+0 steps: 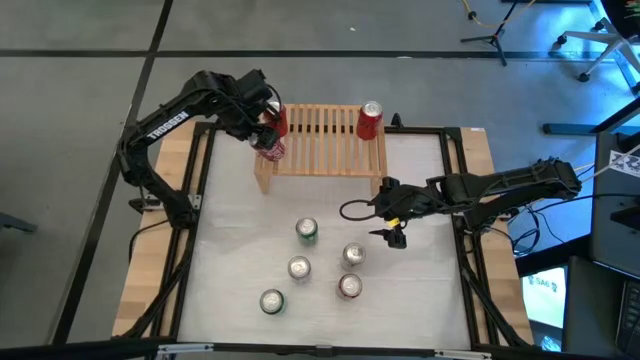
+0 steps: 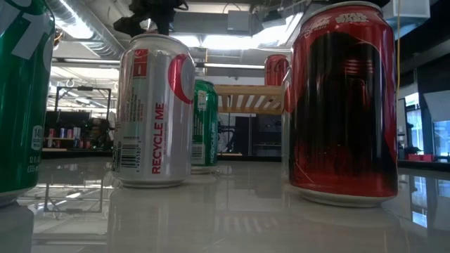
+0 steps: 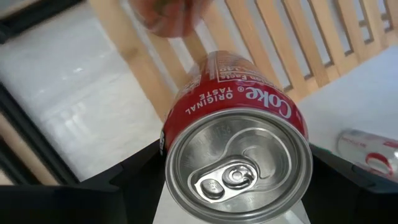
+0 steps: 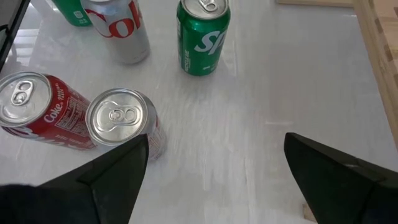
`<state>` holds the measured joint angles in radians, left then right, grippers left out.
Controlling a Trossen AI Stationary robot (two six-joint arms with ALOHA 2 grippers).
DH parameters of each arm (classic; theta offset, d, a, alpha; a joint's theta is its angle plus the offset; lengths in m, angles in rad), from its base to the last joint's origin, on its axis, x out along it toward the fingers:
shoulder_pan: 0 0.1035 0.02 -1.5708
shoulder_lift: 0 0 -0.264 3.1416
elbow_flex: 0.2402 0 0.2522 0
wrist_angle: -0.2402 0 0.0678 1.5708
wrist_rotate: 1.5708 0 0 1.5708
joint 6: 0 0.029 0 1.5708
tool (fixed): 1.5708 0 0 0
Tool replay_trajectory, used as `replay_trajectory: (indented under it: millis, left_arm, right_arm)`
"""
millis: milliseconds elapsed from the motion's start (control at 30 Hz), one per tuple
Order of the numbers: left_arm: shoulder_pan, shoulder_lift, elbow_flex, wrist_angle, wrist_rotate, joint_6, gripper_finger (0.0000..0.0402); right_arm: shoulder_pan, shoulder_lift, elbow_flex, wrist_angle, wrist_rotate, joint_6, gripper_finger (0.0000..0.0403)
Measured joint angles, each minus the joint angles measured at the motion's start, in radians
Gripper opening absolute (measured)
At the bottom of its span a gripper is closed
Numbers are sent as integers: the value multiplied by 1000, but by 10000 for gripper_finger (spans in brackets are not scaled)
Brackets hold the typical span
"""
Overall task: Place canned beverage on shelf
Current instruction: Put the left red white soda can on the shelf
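The red Coke can hangs clenched in the left gripper above the shelf at its left end: the placing step. Next it needs lowering upright onto free slats, clear of the edge and the cans at both ends. The right gripper waits with fingers apart near five table cans.

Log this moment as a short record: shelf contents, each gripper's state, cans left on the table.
shelf: two red cans upright, one at each end
left gripper: shut on a red Coke can, held at the shelf's left end, not yet released
right gripper: open, empty, over the table beside the loose cans
table: five cans upright, including a green can
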<state>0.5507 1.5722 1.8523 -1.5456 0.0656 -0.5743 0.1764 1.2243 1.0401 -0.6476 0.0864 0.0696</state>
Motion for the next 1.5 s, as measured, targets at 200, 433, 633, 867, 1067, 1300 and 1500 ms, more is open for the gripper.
replay_trajectory:
  millis: [200,433,633,867,1067,1300,1500]
  left_arm:
    - [-29,34,3,8,14,16,289]
    - [-22,40,4,7,8,7,289]
    - [-10,39,2,10,8,7,289]
    - [-10,39,1,18,4,8,289]
    - [-10,39,-1,33,0,8,289]
    - [-10,39,-2,51,-3,8,289]
    - [-10,39,-2,52,-3,8,294]
  right_arm:
    - [0,0,0,0,0,0,370]
    - [0,0,0,-6,0,-1,370]
    - [0,0,0,-6,0,-1,370]
    - [0,0,0,-6,0,-1,370]
    - [0,0,0,-6,0,-1,370]
    - [0,0,0,-5,0,-1,370]
    - [0,0,0,-5,0,-1,370]
